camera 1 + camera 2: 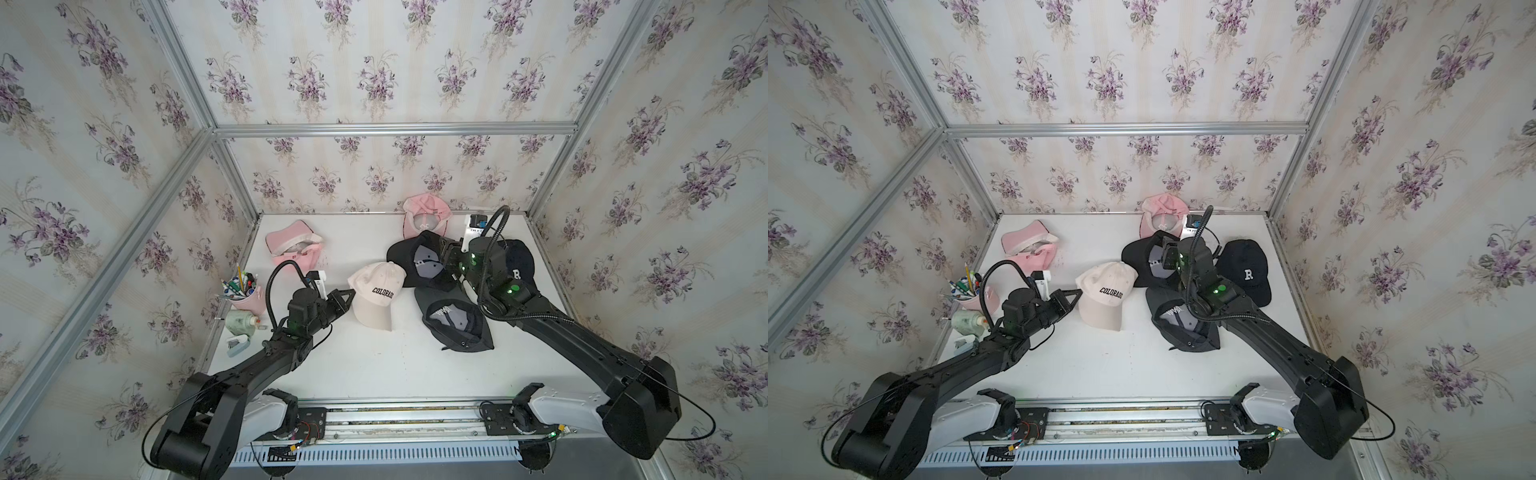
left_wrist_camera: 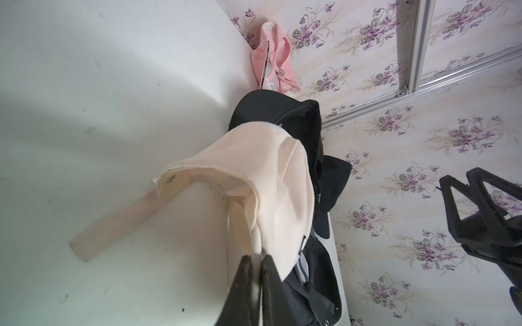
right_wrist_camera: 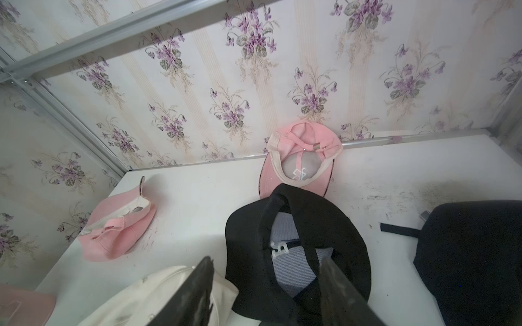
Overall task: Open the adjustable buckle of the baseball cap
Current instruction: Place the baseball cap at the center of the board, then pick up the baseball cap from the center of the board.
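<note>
The cream COLORADO cap point(image 1: 376, 295) sits crown-up near the middle of the table point(image 1: 374, 374), brim toward the robot. In the left wrist view its rear opening shows. The cream strap point(image 2: 113, 223) lies long and flat on the table, running out from under a small flap. The buckle itself is too hidden to tell whether it is released.

The left gripper point(image 2: 255, 258) is at the cap's rear edge, jaws nearly together, with a ridge of cream fabric drawn in between the tips.

On the right arm's side of the COLORADO cap lies a black cap point(image 3: 282, 225), inside up. The right gripper point(image 3: 267, 262) hovers above it, jaws about half apart and empty. Beyond the black cap is a navy R cap point(image 1: 1246, 266), and two pink caps point(image 1: 293, 247) lie toward the back wall.

The step in hand looks like steadying the cream cap's rim for work on its buckle. The next move probably calls for the right gripper to stay on its own side and close over the black cap.
</note>
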Controlling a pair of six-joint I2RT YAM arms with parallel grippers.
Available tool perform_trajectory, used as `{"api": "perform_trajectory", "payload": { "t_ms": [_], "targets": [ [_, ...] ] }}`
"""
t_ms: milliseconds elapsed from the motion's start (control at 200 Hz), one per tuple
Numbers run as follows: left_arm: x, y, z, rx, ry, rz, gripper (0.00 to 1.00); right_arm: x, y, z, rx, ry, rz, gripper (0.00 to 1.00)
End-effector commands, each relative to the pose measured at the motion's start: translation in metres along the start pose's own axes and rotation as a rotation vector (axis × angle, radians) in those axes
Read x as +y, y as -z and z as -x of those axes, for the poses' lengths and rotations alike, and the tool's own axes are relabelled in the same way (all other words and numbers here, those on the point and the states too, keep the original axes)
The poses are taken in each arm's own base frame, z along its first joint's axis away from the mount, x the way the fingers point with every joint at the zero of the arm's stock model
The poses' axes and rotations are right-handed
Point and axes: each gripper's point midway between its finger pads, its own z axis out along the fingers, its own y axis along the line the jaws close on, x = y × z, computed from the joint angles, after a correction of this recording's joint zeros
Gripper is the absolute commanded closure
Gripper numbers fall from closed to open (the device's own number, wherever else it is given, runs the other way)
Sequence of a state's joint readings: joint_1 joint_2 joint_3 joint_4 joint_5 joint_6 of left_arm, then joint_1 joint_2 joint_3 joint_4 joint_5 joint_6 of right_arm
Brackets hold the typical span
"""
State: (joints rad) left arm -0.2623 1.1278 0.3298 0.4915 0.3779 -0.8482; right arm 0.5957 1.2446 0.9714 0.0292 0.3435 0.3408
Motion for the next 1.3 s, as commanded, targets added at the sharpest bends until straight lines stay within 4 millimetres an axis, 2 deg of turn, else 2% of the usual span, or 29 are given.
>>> {"api": "perform_trajectory", "payload": {
  "t_ms": [0,155,310,335,345,360,465,615,774,899,999,1139,1299],
  "targets": [
    [0.043,0.012,-0.012,0.034,-0.036,0.189,0.82,-0.006,-0.003,-0.014,0.044,-0.005,0.006,0.41],
    [0.066,0.02,-0.018,0.045,-0.011,0.28,0.79,-0.016,-0.007,-0.025,0.069,-0.019,-0.006,0.4],
    [0.085,0.028,-0.02,0.067,-0.029,0.393,0.77,-0.018,-0.01,-0.037,0.09,-0.026,-0.006,0.4],
    [0.086,0.029,-0.019,0.073,-0.039,0.408,0.76,-0.018,-0.01,-0.039,0.095,-0.029,-0.005,0.4],
    [0.086,0.029,-0.019,0.077,-0.044,0.413,0.76,-0.029,-0.013,-0.037,0.091,-0.038,-0.03,0.4],
    [0.085,0.029,-0.018,0.08,-0.053,0.418,0.76,-0.033,-0.014,-0.037,0.093,-0.042,-0.039,0.4],
    [0.086,0.032,-0.014,0.123,-0.108,0.474,0.73,-0.042,-0.019,-0.046,0.123,-0.059,-0.052,0.4],
    [0.085,0.038,-0.005,0.156,-0.165,0.551,0.58,-0.053,-0.025,-0.054,0.169,-0.078,-0.064,0.4],
    [0.056,0.044,0.025,0.102,-0.284,0.536,0.41,-0.071,-0.041,-0.06,0.235,-0.111,-0.067,0.4],
    [0.023,0.047,0.051,0.048,-0.397,0.495,0.38,-0.081,-0.063,-0.07,0.316,-0.083,-0.077,0.42],
    [-0.006,0.043,0.065,0.031,-0.487,0.446,0.37,-0.087,-0.081,-0.077,0.355,-0.016,-0.108,0.42],
    [-0.038,0.031,0.07,0.052,-0.59,0.392,0.36,-0.082,-0.108,-0.092,0.451,0.033,-0.09,0.43],
    [-0.061,0.019,0.066,0.075,-0.678,0.34,0.36,-0.084,-0.127,-0.115,0.545,0.109,-0.145,0.4]
  ]
}}
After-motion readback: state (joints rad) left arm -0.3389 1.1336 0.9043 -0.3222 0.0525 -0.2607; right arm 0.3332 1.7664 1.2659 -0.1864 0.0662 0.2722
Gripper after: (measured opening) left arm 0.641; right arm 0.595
